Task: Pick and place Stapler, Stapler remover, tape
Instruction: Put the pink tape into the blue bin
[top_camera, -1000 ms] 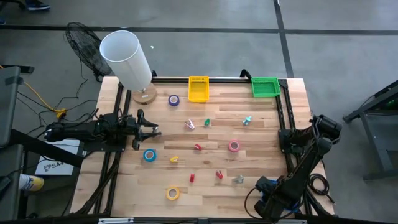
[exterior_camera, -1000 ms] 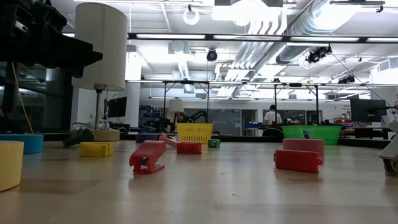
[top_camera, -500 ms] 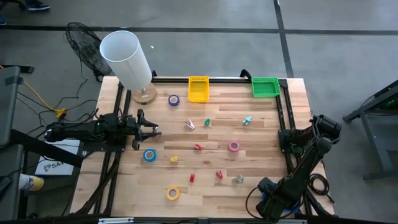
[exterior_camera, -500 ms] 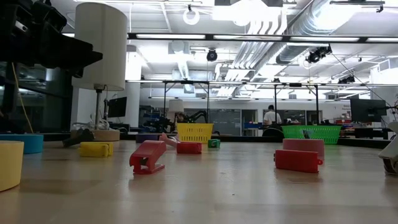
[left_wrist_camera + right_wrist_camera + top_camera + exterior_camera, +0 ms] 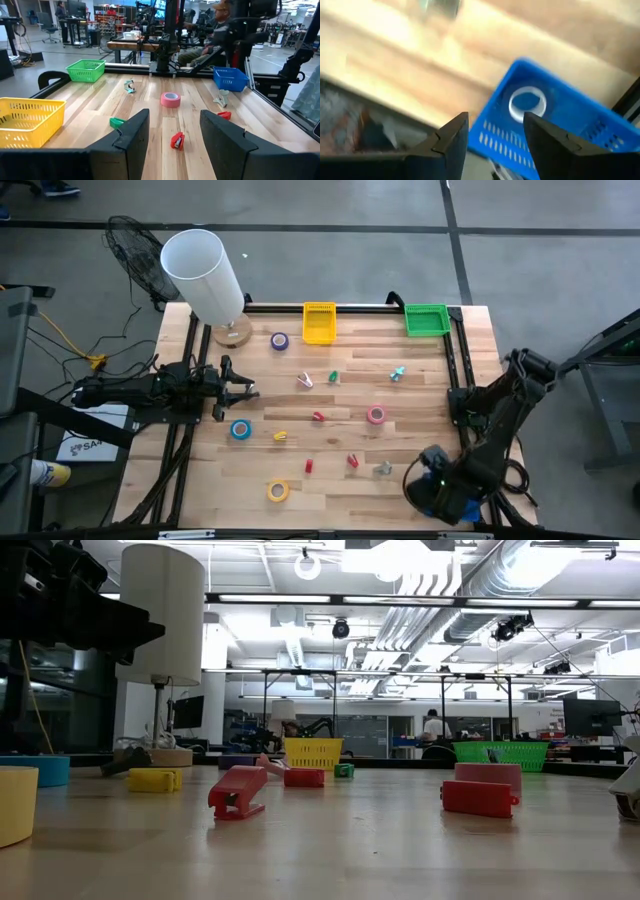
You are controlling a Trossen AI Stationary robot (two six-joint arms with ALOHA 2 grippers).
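Wooden surface point(image 5: 420, 380): right pincer point(image 5: 492, 131) released above blue basket point(image 5: 560, 120) holding blue tape point(image 5: 526, 101); next, fetch pink tape point(image 5: 376, 415).

Your left gripper point(image 5: 243, 389) has a white lamp point(image 5: 205, 277) beside it; yellow basket point(image 5: 319, 322) and green basket point(image 5: 426, 319) sit well ahead.
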